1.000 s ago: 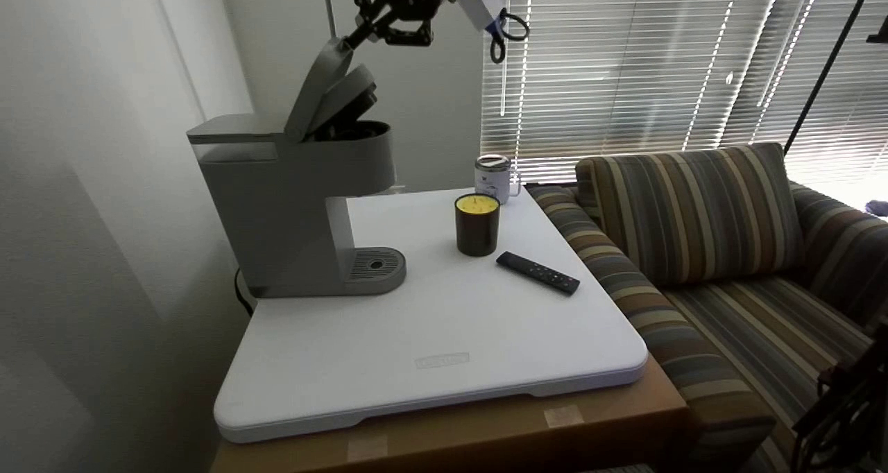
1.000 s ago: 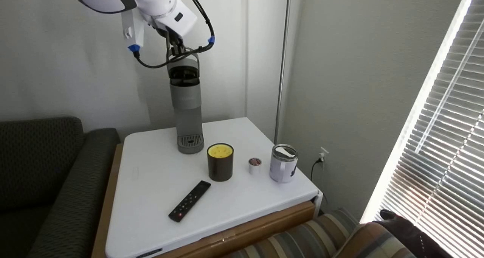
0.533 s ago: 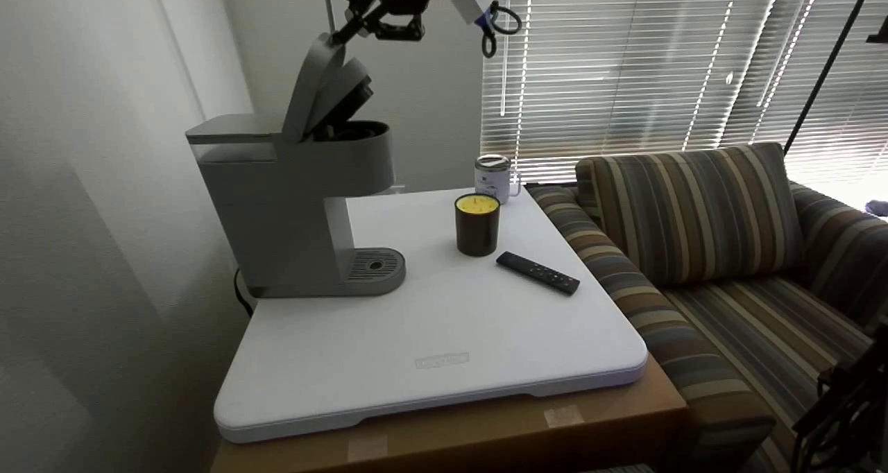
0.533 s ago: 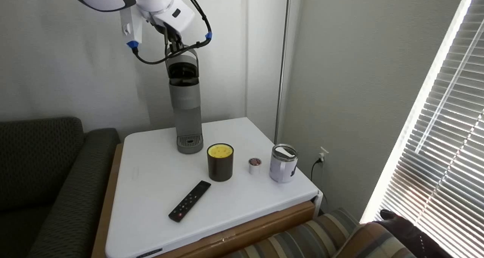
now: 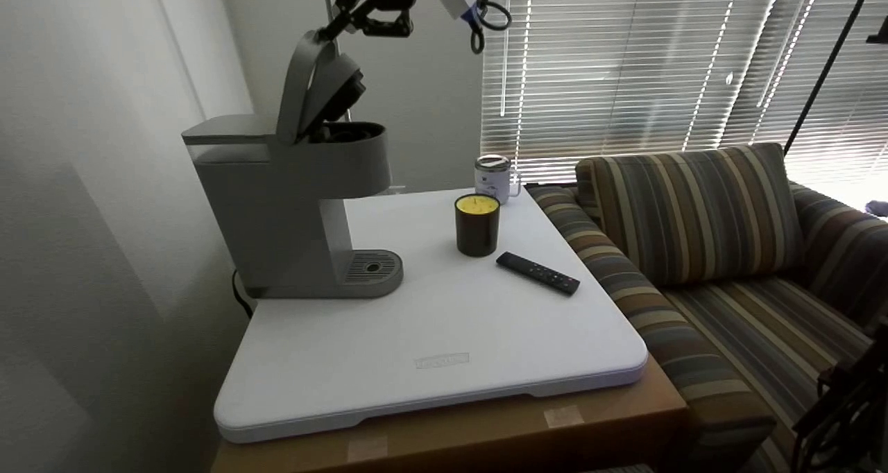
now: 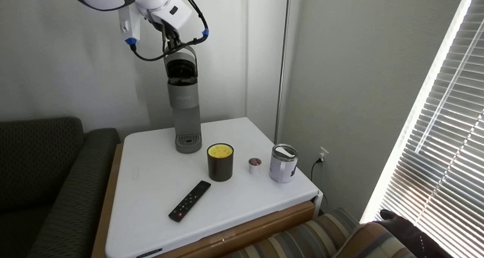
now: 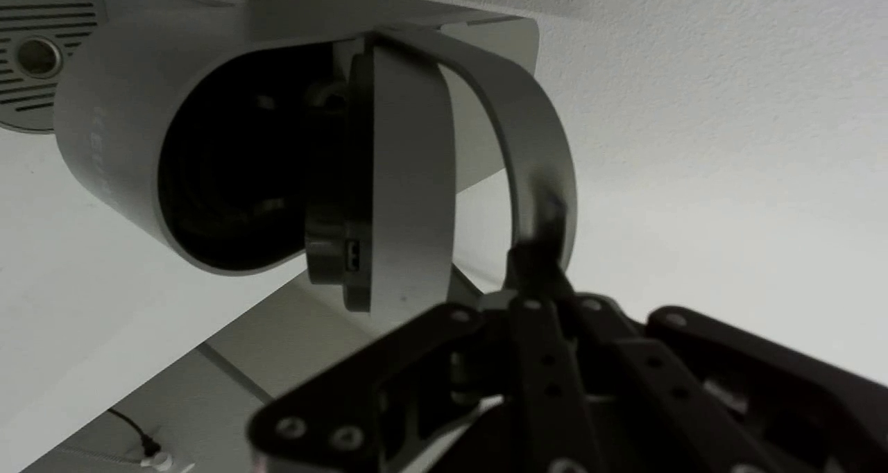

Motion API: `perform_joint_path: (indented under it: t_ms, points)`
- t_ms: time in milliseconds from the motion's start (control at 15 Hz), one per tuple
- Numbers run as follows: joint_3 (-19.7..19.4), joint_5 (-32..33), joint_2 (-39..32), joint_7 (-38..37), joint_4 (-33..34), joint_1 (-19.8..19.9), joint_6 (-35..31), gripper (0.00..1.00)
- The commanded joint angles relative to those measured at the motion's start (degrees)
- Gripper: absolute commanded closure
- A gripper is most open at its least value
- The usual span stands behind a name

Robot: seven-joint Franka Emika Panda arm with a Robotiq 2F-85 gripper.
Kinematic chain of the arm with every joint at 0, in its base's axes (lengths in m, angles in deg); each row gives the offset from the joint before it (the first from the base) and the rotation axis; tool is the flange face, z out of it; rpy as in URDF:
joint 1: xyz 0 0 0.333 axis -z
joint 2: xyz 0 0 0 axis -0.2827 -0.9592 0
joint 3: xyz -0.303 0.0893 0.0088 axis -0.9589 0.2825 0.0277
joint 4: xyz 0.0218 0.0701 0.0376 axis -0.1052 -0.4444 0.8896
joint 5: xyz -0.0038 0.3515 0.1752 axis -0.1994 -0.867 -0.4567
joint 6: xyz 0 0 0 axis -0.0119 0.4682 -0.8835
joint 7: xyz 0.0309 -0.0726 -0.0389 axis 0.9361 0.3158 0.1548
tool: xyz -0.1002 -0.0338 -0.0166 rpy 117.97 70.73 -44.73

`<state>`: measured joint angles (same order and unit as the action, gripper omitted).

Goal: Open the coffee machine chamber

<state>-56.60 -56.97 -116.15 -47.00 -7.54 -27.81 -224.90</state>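
Note:
The gray coffee machine stands upright on the white table and also shows in the other pictures. Its chamber is open, with a dark inside visible in an exterior view and in the wrist view. The gray lid is tilted far up and back, with its curved handle raised behind it. My gripper is shut on the handle's top, off to one side of its middle. In both exterior views the gripper is at the top of the raised handle. The fingertips' far side is hidden.
A dark candle jar with yellow top, a black remote, a lidded mug and a small pod are on the white table. A wall stands close beside the machine. A striped sofa adjoins the table.
My gripper has moved back and slightly up with the handle. The lid has swung further open, and the coffee machine has shifted slightly backward. The other table items have not moved.

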Motion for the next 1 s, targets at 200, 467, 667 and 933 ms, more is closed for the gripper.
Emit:
perform_joint_path:
  t_ms: [200, 467, 667, 933]
  points:
    - [-1.40, 3.43, -1.79, -3.70, 2.10, -1.81, -1.37, 1.00]
    - [-1.14, 10.90, -1.68, -9.32, 1.67, -0.89, -1.35, 1.00]
    - [-1.95, 17.09, -1.50, -14.15, 1.32, -0.65, -0.85, 1.00]
    - [-2.47, 23.65, -1.71, -19.35, 1.80, -0.26, -0.29, 1.00]
